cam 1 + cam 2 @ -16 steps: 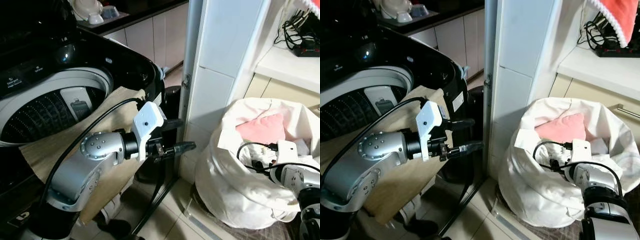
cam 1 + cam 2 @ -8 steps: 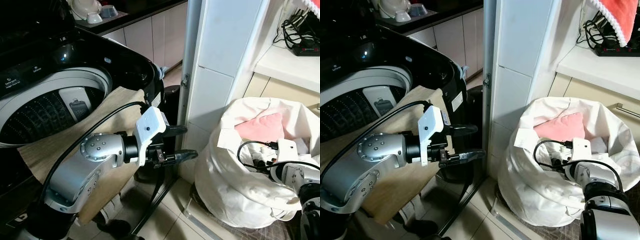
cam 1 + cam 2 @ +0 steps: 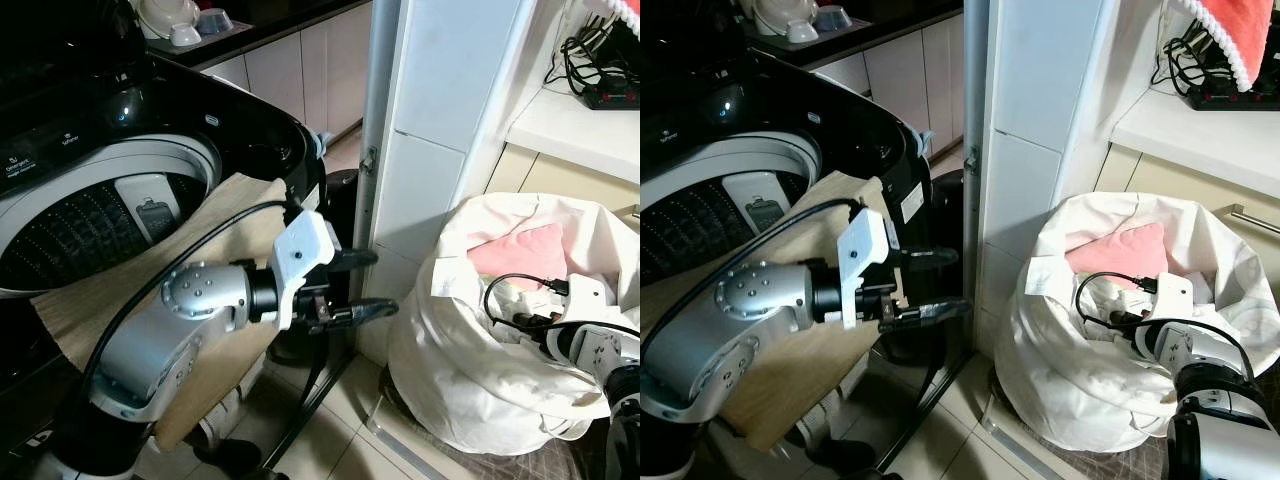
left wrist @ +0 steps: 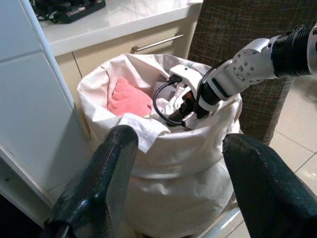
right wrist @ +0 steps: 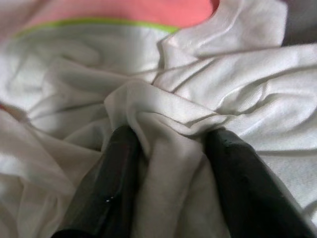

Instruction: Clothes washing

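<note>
inside laundry bag at 4 o'clock, right gripper had stayed about as deep, jaws pinching white garment; left gripper hovered, jaws spread; lift-out looked next.

Small white lettering is seen on the black control panel of the washing machine at the far left, but it is too small and blurred to be read. A white sticker on the machine's front corner is likewise illegible. No other text, brand, number or sign can be made out.
</note>
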`<state>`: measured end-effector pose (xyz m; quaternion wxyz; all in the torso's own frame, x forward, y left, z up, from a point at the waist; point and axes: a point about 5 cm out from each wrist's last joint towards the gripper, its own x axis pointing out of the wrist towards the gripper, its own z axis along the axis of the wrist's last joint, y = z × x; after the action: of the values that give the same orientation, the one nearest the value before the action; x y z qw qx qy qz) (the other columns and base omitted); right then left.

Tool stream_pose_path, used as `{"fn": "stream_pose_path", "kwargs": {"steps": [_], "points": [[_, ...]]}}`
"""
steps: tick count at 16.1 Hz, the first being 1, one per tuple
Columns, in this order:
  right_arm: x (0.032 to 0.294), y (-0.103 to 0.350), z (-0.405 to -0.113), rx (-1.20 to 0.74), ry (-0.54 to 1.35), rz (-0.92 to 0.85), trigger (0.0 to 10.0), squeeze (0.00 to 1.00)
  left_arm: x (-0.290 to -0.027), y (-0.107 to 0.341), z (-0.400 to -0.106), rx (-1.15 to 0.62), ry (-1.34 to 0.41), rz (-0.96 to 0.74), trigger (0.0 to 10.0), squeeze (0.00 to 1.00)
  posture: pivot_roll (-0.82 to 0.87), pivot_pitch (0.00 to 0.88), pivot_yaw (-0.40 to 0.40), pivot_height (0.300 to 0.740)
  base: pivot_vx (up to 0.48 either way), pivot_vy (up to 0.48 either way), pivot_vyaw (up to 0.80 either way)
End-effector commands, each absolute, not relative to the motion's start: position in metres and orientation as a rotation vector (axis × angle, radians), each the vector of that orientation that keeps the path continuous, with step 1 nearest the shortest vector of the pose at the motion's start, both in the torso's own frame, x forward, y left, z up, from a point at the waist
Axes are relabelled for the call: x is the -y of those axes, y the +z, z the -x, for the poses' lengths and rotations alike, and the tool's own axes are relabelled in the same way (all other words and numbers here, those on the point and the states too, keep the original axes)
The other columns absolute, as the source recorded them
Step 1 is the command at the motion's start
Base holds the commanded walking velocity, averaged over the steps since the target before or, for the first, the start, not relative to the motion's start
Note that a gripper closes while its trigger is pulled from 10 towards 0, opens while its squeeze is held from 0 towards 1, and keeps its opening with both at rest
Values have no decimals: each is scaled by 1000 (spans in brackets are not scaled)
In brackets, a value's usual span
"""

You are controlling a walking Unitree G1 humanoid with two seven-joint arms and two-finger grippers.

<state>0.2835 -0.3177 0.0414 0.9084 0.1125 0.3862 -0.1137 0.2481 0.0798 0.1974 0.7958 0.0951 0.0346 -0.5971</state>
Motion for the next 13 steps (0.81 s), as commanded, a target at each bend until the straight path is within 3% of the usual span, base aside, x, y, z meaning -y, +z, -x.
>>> {"fn": "stream_pose_path", "kwargs": {"steps": [1, 9, 13], "points": [[321, 49, -288, -751, -234, -258, 0, 0, -80, 198, -249, -71, -1284, -213, 10000, 0, -146, 5, 69, 740, 0, 0, 0], [326, 59, -292, -672, -245, -336, 0, 0, -77, 200, -251, -59, -1280, -194, 10000, 0, -156, 7, 73, 740, 0, 0, 0], [326, 117, -310, -414, -92, -465, 0, 0, -81, 209, -264, 12, -1142, -167, 10000, 0, -155, 3, 59, 740, 0, 0, 0]]}}
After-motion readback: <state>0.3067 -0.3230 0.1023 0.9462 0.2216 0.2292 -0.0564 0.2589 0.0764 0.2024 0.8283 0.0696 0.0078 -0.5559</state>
